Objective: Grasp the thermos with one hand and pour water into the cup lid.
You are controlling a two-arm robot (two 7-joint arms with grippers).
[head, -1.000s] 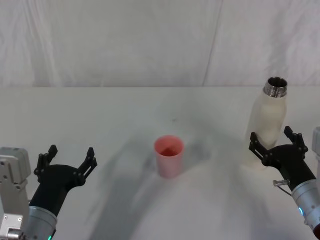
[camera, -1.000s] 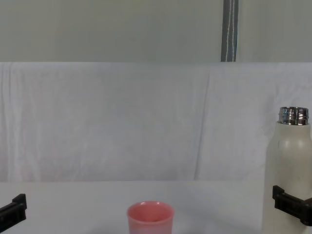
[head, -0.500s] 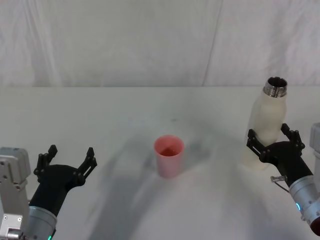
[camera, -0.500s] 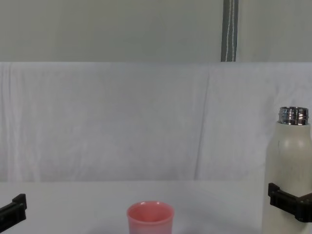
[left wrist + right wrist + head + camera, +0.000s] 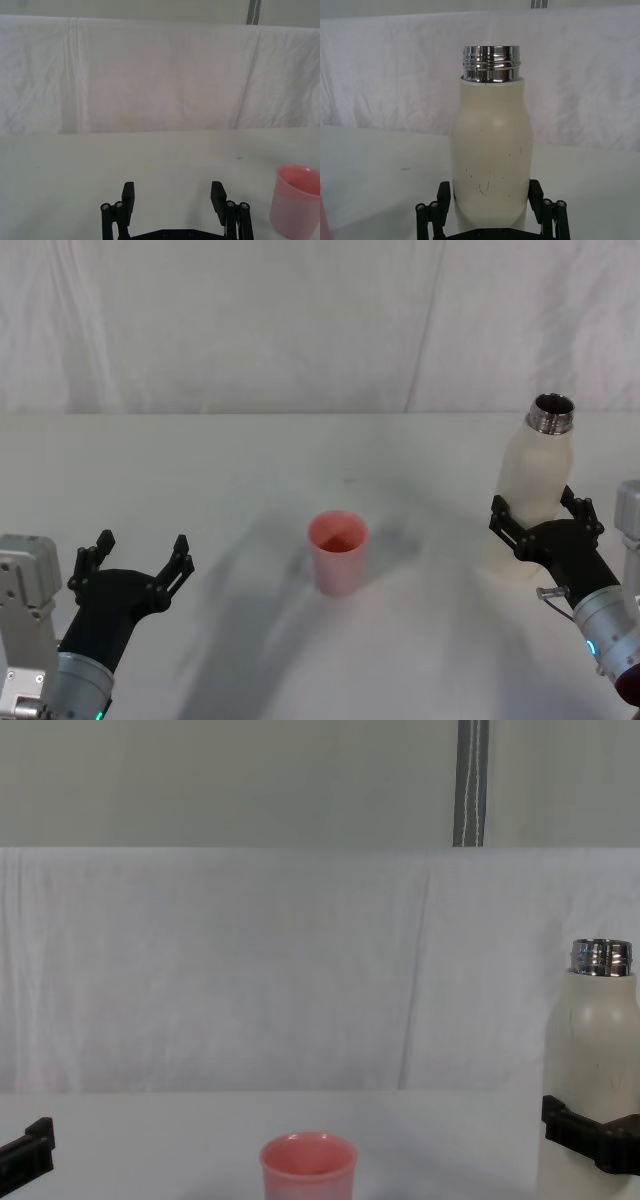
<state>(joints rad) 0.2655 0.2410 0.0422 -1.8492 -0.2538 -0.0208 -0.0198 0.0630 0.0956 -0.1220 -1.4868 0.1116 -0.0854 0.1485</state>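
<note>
A: What stands in front of the right wrist camera?

B: The thermos (image 5: 491, 160) stands upright on the white table (image 5: 375, 170). Its steel neck has no cap on it.

A: And the right gripper (image 5: 491, 202)?

B: Its black fingers (image 5: 443, 196) are spread, one at each side of the thermos's lower body, very close to it. I cannot tell if they touch.

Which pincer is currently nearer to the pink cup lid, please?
The left pincer, though only slightly: it sits open to the left of the cup lid, while the right pincer sits open around the thermos on the cup lid's right.
</note>
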